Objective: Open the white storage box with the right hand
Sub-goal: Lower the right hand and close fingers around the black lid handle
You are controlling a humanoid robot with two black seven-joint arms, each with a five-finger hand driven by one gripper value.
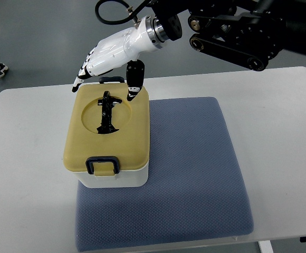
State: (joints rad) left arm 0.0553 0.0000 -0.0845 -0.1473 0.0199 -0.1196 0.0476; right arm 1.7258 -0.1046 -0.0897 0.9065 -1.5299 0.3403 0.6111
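Reaching over the far edge of the storage box on a blue mat, the right robot hand, fingers loose and empty, should hook the far clasp and lift steadily.

Bright, even overhead lighting. Soft, faint shadows only. Mild glare at 12 o'clock on glossy right hand. Sharp focus throughout; no edge distortion.

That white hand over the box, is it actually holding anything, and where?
Nothing is clearly held. The right hand hovers over the far edge of the storage box's tan lid, thumb tip above the lid near the far latch, fingers spread.
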